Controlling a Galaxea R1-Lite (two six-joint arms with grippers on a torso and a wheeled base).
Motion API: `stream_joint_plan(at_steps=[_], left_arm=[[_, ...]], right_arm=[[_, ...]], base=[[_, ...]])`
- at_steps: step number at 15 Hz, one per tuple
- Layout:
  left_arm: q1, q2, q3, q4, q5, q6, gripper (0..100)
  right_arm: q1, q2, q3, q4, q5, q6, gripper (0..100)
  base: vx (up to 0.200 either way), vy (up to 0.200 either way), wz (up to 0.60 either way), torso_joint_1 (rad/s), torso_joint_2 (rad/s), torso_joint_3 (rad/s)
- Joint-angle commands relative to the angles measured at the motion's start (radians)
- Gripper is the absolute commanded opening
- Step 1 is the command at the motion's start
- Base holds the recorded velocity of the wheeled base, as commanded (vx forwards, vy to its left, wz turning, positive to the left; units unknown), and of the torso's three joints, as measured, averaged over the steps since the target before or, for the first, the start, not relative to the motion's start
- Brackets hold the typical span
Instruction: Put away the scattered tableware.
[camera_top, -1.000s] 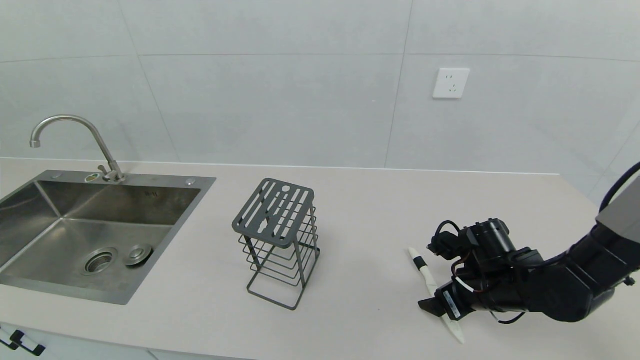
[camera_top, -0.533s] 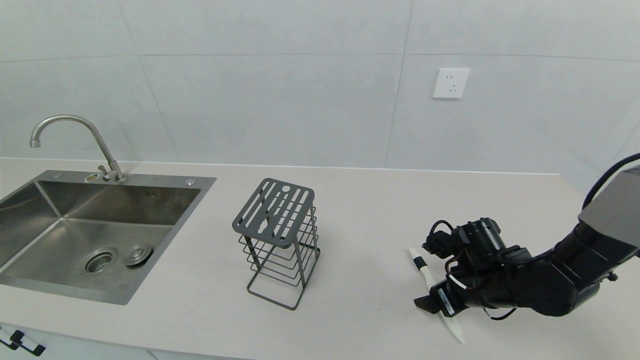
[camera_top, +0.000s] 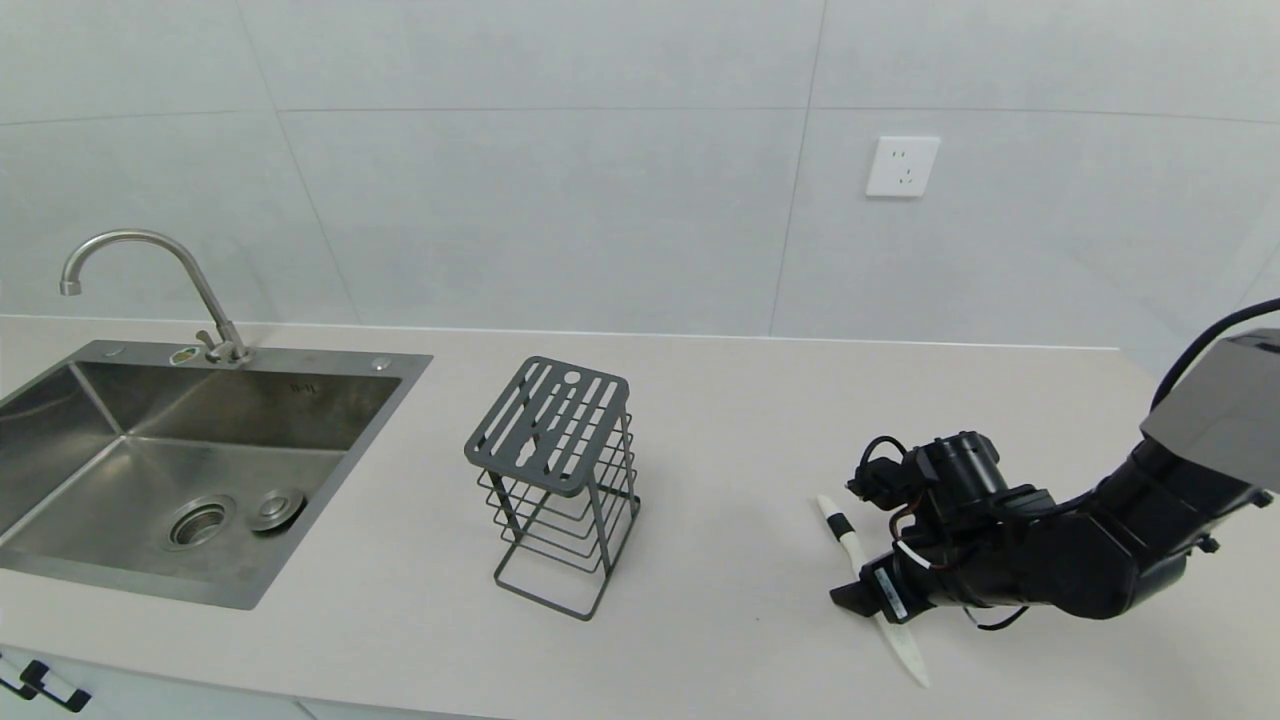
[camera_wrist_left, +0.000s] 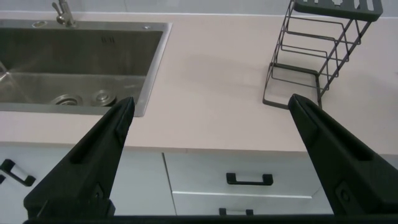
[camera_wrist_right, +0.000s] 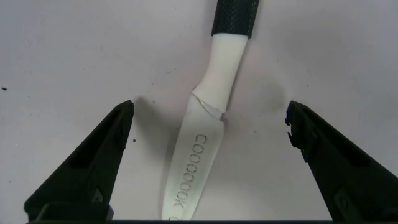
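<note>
A white knife (camera_top: 853, 549) with a black band on its handle lies flat on the counter at the right, blade toward the front edge. My right gripper (camera_top: 876, 600) sits low over its middle, open, with one finger on each side of the knife. In the right wrist view the knife (camera_wrist_right: 194, 167) lies between the two dark fingers (camera_wrist_right: 93, 162) of the right gripper (camera_wrist_right: 209, 109), apart from both. A dark wire rack (camera_top: 556, 470) with a slotted top stands mid-counter. My left gripper (camera_wrist_left: 211, 102) hangs open and holds nothing, out past the counter's front edge.
A steel sink (camera_top: 340, 480) with a faucet (camera_top: 150, 250) is set into the counter at the left. The left wrist view takes in the sink (camera_wrist_left: 155, 74), the rack (camera_wrist_left: 323, 37) and drawer fronts (camera_wrist_left: 249, 180) below the counter. A wall outlet (camera_top: 902, 165) is behind.
My right gripper has shifted slightly left and farther from the front edge along the knife, with the forearm raised. The knife and rack have not moved.
</note>
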Motion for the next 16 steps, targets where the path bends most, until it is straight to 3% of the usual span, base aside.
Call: stream_joint_plan(at_steps=[1,2,3,10,13,16], left_arm=[[0.000,0.000,0.000,0.000,-0.001,-0.001,100],[0.000,0.000,0.000,0.000,0.001,-0.001,100],[0.000,0.000,0.000,0.000,-0.001,-0.001,100],[0.000,-0.002,0.000,0.000,-0.001,-0.001,100],[0.000,-0.002,0.000,-0.002,-0.009,0.004,100],[0.014,-0.036,0.000,-0.003,-0.070,0.035,100]], right_arm=[[-0.001,0.010,0.001,0.000,0.001,-0.001,100],[-0.001,0.023,0.005,0.000,0.003,-0.001,100],[-0.001,0.027,0.008,0.000,0.004,-0.001,0],[-0.004,0.032,0.005,-0.014,0.010,-0.001,0],[0.005,0.004,0.009,-0.138,0.013,-0.025,0],[0.062,-0.125,0.052,-0.172,0.046,-0.059,0]], base=[[0.000,0.000,0.00,0.000,0.00,0.000],[0.000,0.000,0.00,0.000,0.00,0.000],[0.000,0.000,0.00,0.000,0.00,0.000],[0.000,0.000,0.00,0.000,0.00,0.000],[0.000,0.000,0.00,0.000,0.00,0.000],[0.000,0.000,0.00,0.000,0.00,0.000]])
